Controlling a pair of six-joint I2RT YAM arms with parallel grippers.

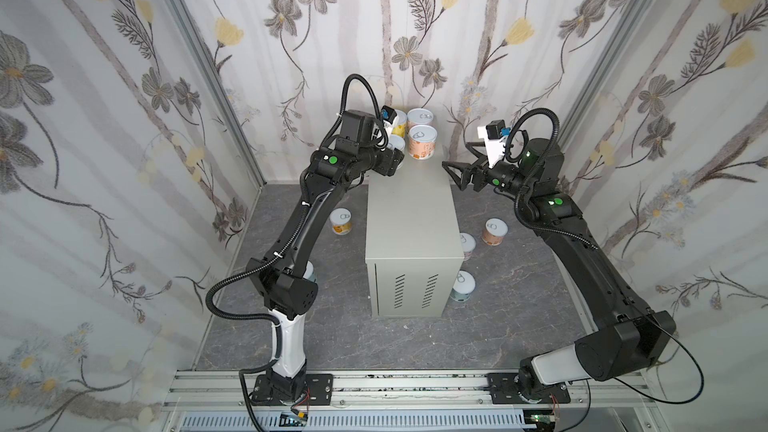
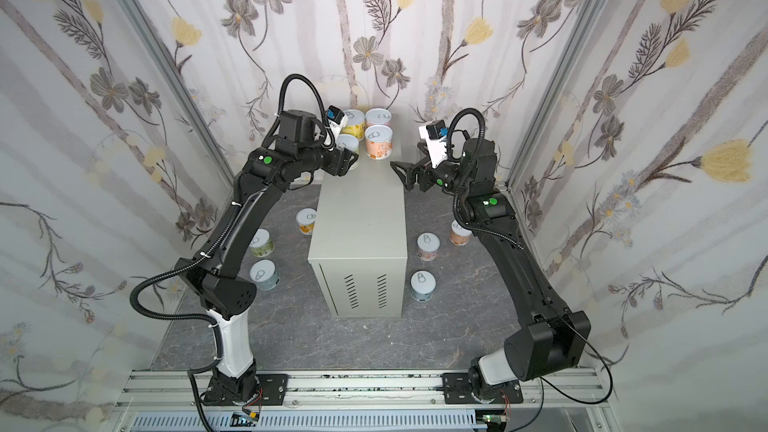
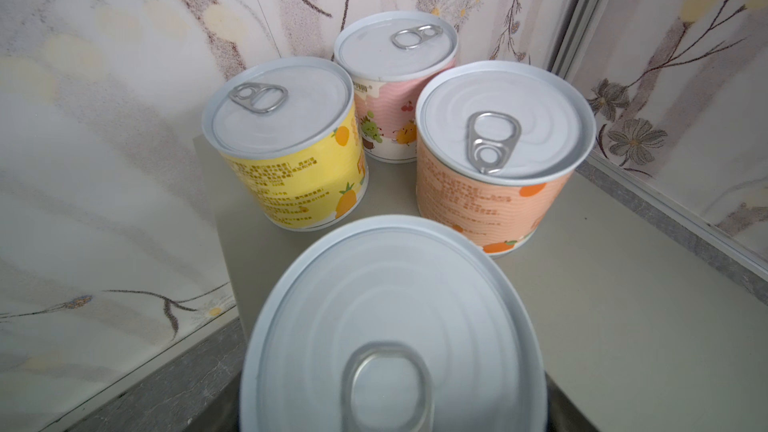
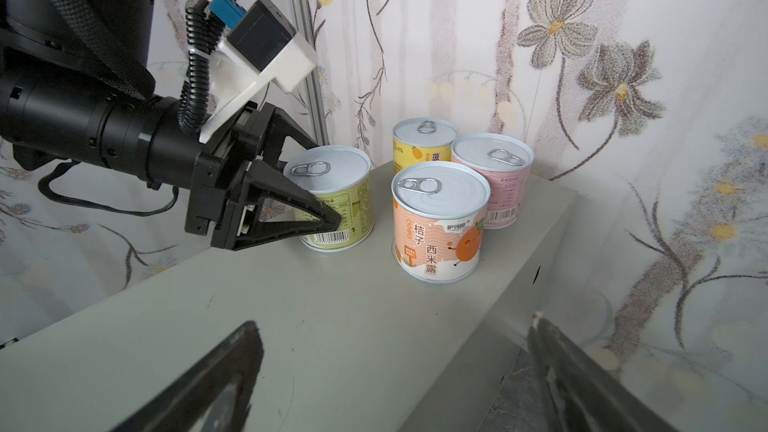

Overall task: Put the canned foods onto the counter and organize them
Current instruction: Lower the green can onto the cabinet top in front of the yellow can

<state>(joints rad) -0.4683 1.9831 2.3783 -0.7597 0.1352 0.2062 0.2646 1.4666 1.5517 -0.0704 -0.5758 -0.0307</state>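
Under silver lids (image 3: 536, 118), the green can (image 4: 351, 201) carries a barcode, the orange can (image 4: 440, 222) wavy lines and a cartoon orange, the pink can (image 3: 392, 118) cartoon fruit, the yellow can (image 3: 291, 172) pineapples and orange print. The counter (image 4: 291, 326) is plain grey-beige, the floor (image 1: 519, 326) dark grey with marble veining, the wallpaper (image 1: 124, 118) white with grey and yellow flowers.
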